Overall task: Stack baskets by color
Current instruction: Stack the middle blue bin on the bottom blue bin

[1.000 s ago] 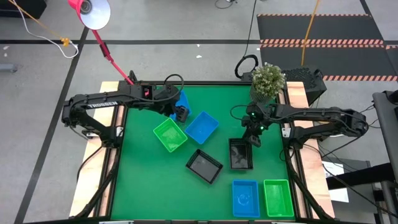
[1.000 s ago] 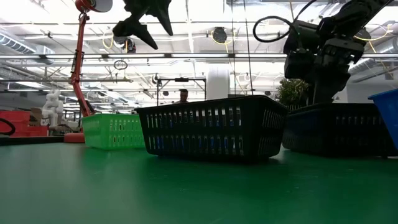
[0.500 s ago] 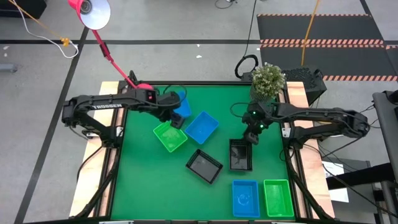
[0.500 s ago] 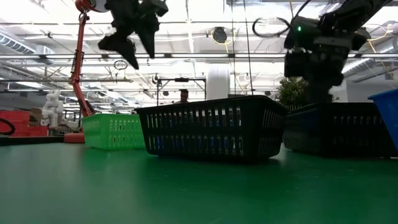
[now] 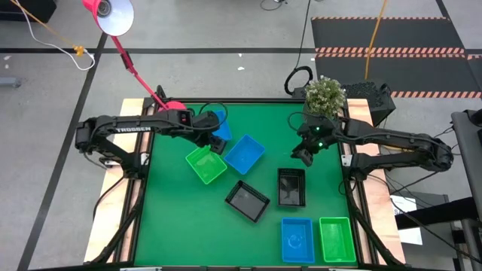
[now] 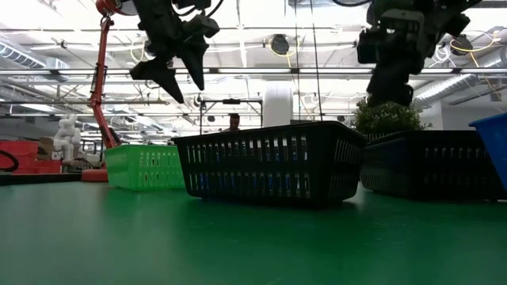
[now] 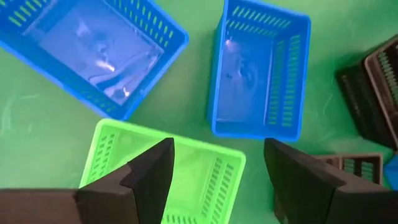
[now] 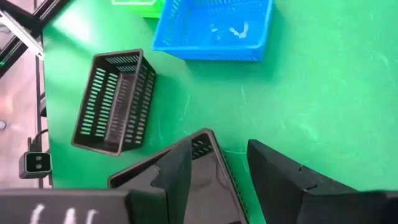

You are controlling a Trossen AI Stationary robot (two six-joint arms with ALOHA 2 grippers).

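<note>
Baskets stand on their bottoms on the green mat. My left gripper [image 5: 215, 141] hangs open above the far rim of a green basket [image 7: 180, 168], with two blue baskets [image 7: 93, 50] [image 7: 261, 68] beyond it. My right gripper [image 5: 303, 156] hangs open above the mat, just beyond the far end of a black basket [image 5: 291, 187]. A second black basket [image 5: 247, 201] lies to its left. A blue basket [image 5: 297, 239] and a green one [image 5: 337, 239] stand at the near right. Both grippers are up in the air in the low view, left [image 6: 186, 85] and right [image 6: 388, 79].
A pink lamp base [image 5: 172, 106] with a slanting red stem stands at the mat's far left corner. A potted plant [image 5: 324, 96] stands at the far right corner. Bare mat lies along the near left [image 5: 181, 233] and in the far middle [image 5: 263, 120].
My left gripper has come down toward the green basket and the blue ones, still open. My right gripper has risen off the far end of the black basket, moved a little toward the far edge and rolled. The black basket stays on the mat.
</note>
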